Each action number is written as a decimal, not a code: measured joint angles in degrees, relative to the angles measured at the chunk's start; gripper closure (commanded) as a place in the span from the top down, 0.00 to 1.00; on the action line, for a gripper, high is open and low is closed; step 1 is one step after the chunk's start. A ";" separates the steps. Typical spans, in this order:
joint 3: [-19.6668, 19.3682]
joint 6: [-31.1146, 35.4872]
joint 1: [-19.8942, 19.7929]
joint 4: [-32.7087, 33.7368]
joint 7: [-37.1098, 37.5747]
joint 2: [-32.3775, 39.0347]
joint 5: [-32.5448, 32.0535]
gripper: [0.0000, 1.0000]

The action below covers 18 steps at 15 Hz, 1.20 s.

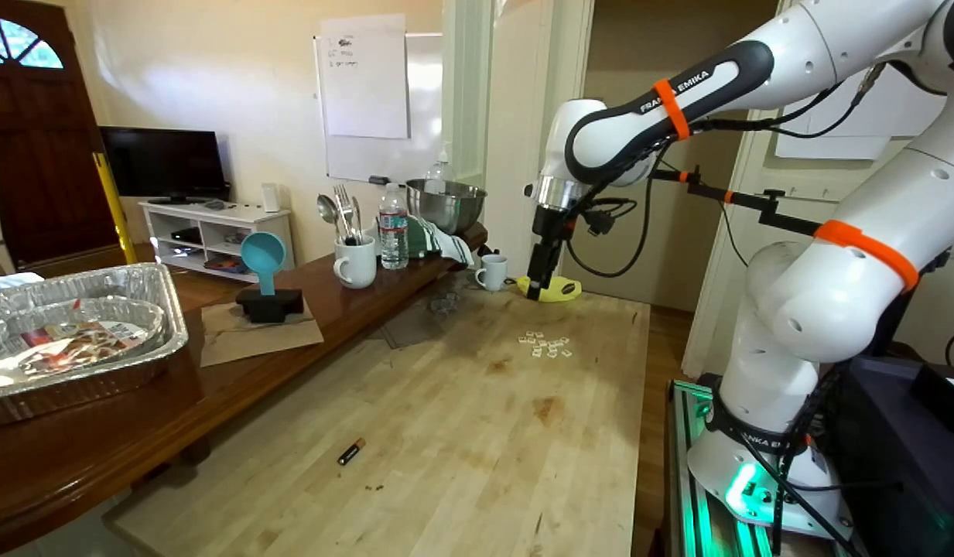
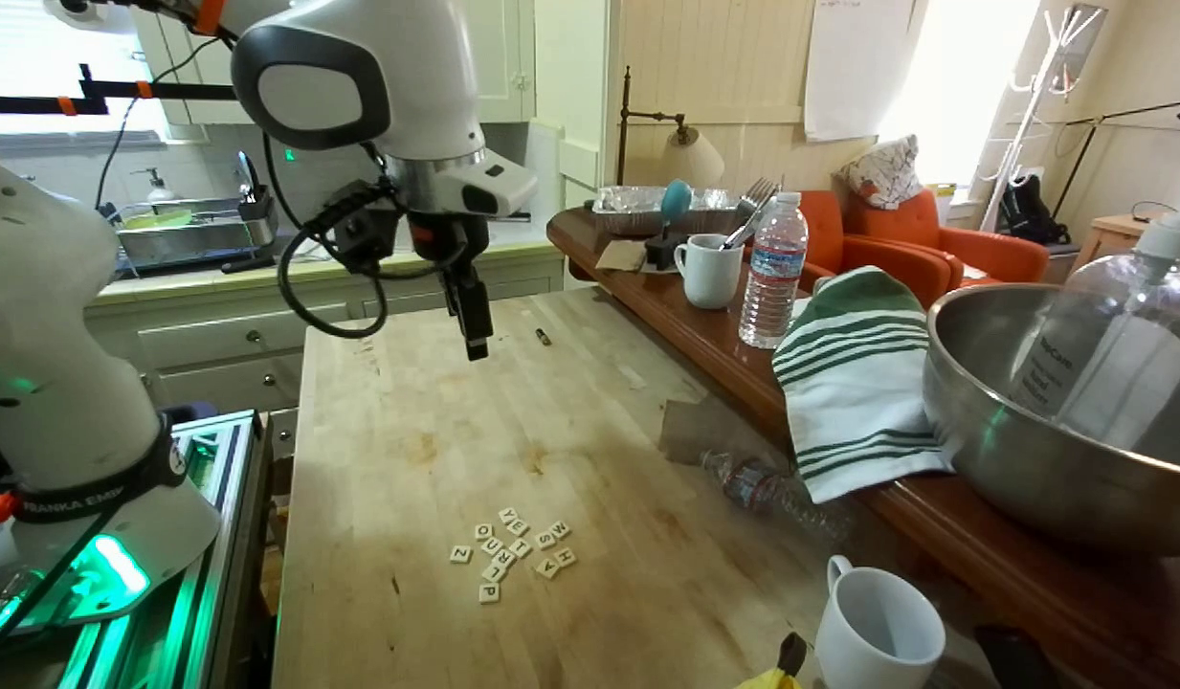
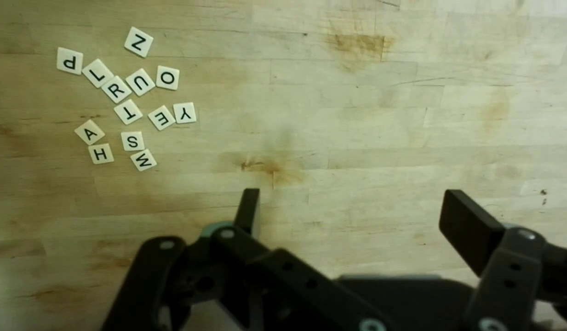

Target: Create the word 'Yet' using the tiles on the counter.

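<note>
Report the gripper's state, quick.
Gripper: open, holding nothing, raised above the counter.

My gripper [image 3: 351, 207]: matt black. Below me, counter [image 2: 389, 402]: plank-grained wood, dull. Letter tiles [image 3: 128, 111]: smooth, satin. Far from me, brown table [image 1: 175, 410]: glossy varnished wood. Far left, foil tray [image 1: 173, 313]: crinkled shiny metal. Far right, mixing bowl [image 2: 1020, 478]: smooth lustrous metal; dish towel [image 2: 853, 383]: matt cloth.
</note>
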 measured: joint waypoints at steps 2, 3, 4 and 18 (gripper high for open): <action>-0.76 1.20 -0.95 -0.74 -1.14 0.97 -0.63 1.00; -1.06 1.93 -1.46 -1.06 -1.56 1.46 -0.85 1.00; -1.12 2.07 -1.75 -1.10 -1.69 1.73 -0.84 1.00; -1.42 14.07 -4.51 -2.48 -2.75 11.09 -4.56 0.75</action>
